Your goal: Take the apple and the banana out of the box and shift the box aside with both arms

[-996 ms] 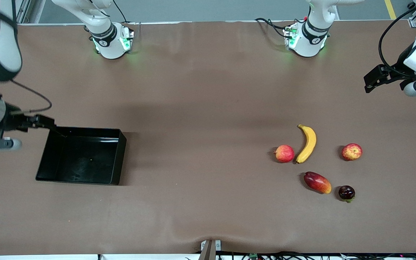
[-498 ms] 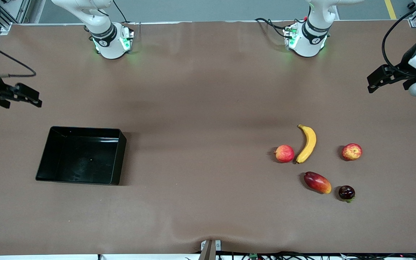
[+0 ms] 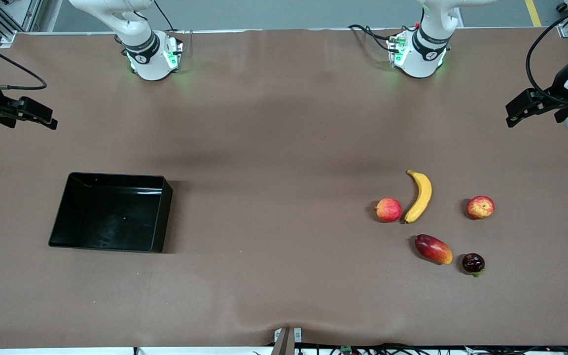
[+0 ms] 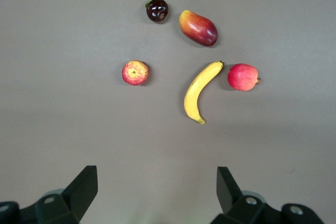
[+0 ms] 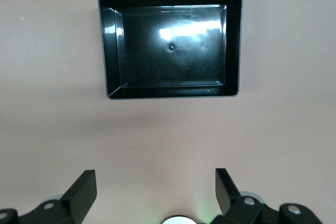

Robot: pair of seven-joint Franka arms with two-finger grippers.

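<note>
While both arms hang raised at the tabletop (image 3: pixel 284 148) ends, left claw (image 4: pixel 156 192) and right claw (image 5: pixel 155 192) gape empty; no legible markings.

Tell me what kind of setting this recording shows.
Most likely a robotics lab bench: two arm bases bolted along a brown-covered table, cables at its edges, and staged props, a black tray and a banana.
</note>
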